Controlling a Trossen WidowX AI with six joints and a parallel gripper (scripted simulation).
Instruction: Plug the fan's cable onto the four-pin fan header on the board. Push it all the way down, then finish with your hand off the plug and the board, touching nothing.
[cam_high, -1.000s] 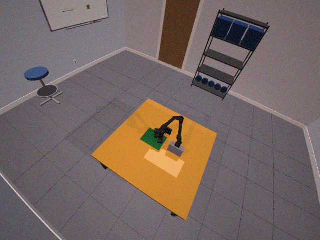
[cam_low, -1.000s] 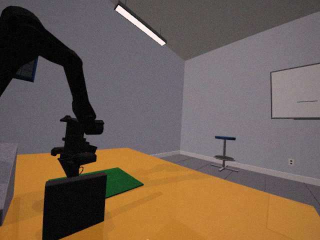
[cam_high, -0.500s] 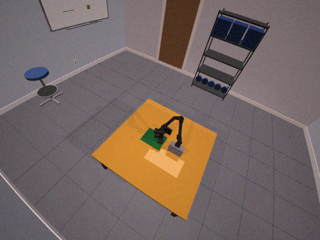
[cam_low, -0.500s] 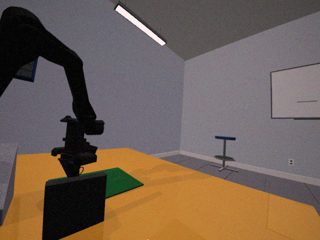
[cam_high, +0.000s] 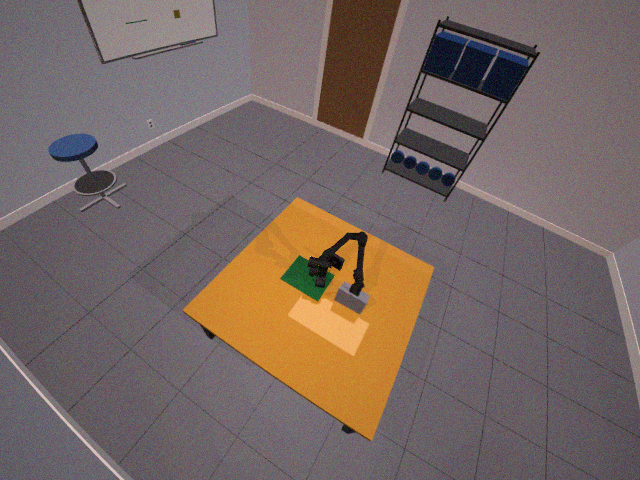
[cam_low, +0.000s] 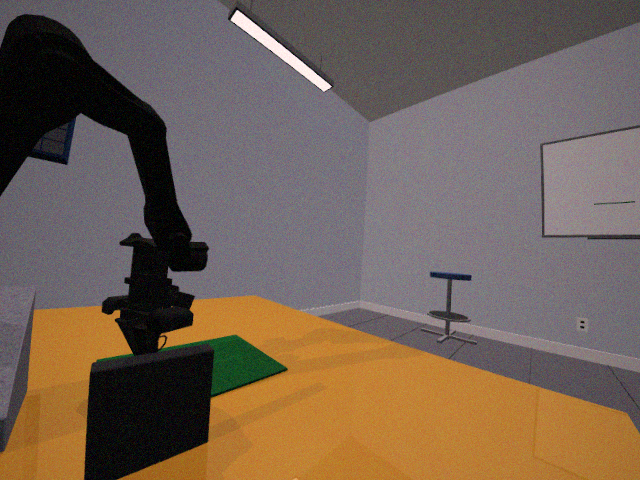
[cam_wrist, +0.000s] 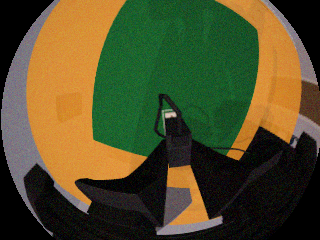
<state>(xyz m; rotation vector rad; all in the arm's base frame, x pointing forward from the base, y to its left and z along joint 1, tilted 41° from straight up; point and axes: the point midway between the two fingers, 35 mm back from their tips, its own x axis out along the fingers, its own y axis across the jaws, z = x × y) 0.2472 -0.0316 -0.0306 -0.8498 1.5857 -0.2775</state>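
Observation:
The green board (cam_high: 293, 277) (cam_low: 248, 361) (cam_wrist: 125, 75) lies flat on the orange table. My gripper (cam_low: 145, 352) (cam_wrist: 175, 141) points down over the board and is shut on the black fan plug (cam_wrist: 179, 152). The small white header (cam_wrist: 170, 115) shows just beyond the plug's far end in the wrist view, partly covered by it. The black cable (cam_wrist: 158, 120) loops up beside the plug, and a thin length runs off to the right. In the exterior view a dark panel hides the fingertips' lower end. Whether the plug touches or sits on the header cannot be told.
A dark upright panel (cam_low: 149, 413) stands in front of the board in the exterior view. A grey block (cam_high: 348, 299) (cam_low: 12, 356) stands at the arm's base. The orange table (cam_high: 248, 310) (cam_low: 413, 403) bears them all.

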